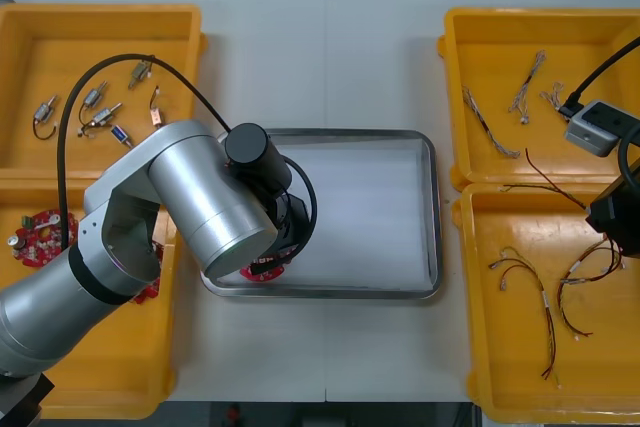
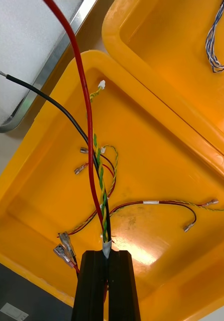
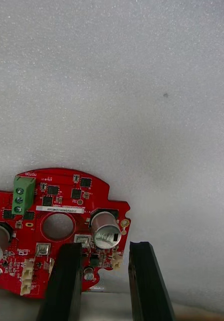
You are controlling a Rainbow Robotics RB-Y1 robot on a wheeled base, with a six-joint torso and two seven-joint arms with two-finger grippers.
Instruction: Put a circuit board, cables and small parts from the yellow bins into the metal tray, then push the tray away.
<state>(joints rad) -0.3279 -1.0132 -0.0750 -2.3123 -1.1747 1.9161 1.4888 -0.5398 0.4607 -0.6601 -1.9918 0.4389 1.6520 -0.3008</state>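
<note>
Circuit board sits in the metal tray, near-left corner, my left jaws parted over it; right jaws clamp cables; small parts outstanding.

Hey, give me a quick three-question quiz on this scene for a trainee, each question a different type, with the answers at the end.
1. True or false: the right gripper, above the near right yellow bin, has its jaws shut on a red and yellow cable.
2. Multiple choice: the left gripper is over A) the metal tray, B) a left bin, C) bare table.
3. Fill in: the twisted blue and white cables lie in the far bin on the robot's ____ side.

Key: 1 true; 2 A; 3 right.
</note>
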